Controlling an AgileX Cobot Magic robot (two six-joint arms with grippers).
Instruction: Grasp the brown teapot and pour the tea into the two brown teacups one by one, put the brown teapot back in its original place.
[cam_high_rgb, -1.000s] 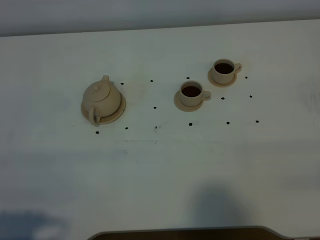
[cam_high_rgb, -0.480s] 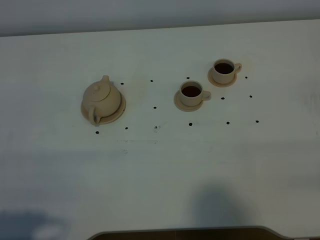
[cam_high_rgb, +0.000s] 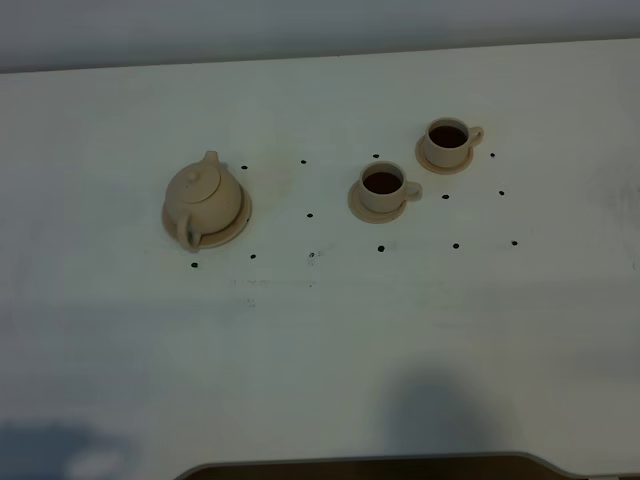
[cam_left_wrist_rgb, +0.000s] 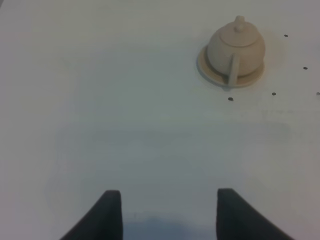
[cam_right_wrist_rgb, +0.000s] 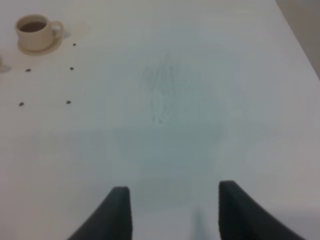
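The brown teapot (cam_high_rgb: 204, 196) stands on its wide round saucer (cam_high_rgb: 237, 226) at the left of the white table, handle toward the near edge; it also shows in the left wrist view (cam_left_wrist_rgb: 236, 49). Two brown teacups on small saucers hold dark tea: one at the middle (cam_high_rgb: 383, 187), one farther right and back (cam_high_rgb: 448, 141), the latter also in the right wrist view (cam_right_wrist_rgb: 35, 31). My left gripper (cam_left_wrist_rgb: 169, 215) is open and empty, well short of the teapot. My right gripper (cam_right_wrist_rgb: 174, 212) is open and empty over bare table. Neither gripper shows in the high view.
Small black dots (cam_high_rgb: 310, 214) mark the white tabletop (cam_high_rgb: 320, 330) around the teapot and cups. The table's right edge (cam_right_wrist_rgb: 297, 37) shows in the right wrist view. A dark curved edge (cam_high_rgb: 360, 465) runs along the near side.
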